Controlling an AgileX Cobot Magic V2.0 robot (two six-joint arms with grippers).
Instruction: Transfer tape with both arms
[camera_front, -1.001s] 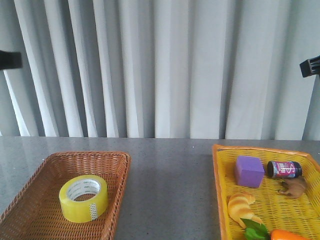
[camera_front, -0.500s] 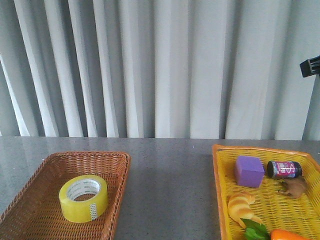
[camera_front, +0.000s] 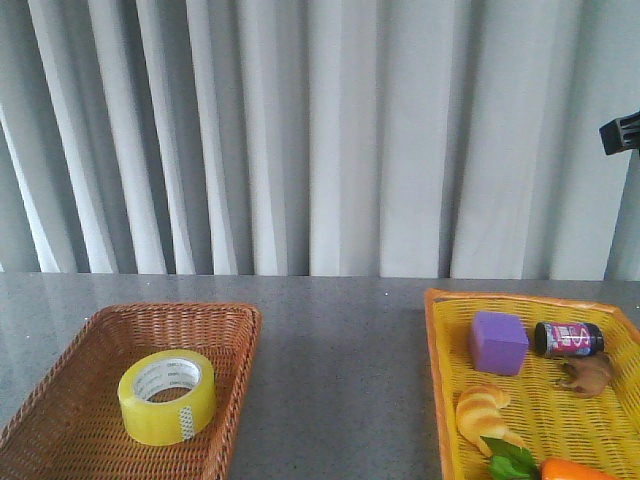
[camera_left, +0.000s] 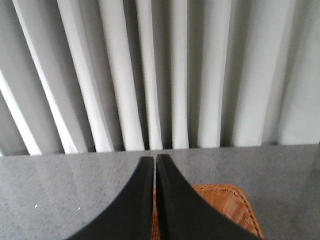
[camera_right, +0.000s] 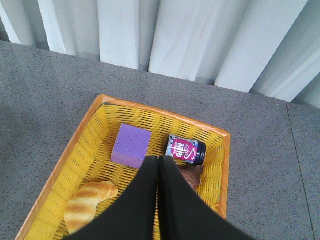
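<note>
Wicker, brown and closely woven, forms the basket (camera_front: 60, 370) at the near left of the grey bench (camera_front: 340, 360); it holds only the tape (camera_front: 167, 396), a yellow roll lying flat with its white core facing up, resting toward the basket's near middle. Yellow plastic mesh with an orange rim forms the second basket (camera_front: 434, 380) at the near right, well apart from the first. It contains a purple block (camera_front: 498, 342) at its far left, a dark jar with a pink label (camera_front: 568, 339) lying on its side just right of the block, a small brown figure (camera_front: 588, 376) near the jar, a croissant (camera_front: 482, 414) at the near left, and green leaves (camera_front: 512, 460) beside an orange item (camera_front: 575, 470) at the near edge. Left pincer (camera_left: 154, 165): fingers pressed together, holding nothing, above the wicker basket's corner. Right pincer (camera_right: 158, 167): likewise closed and empty, above the yellow basket. Pale pleated curtains (camera_front: 320, 130) close the far side.
</note>
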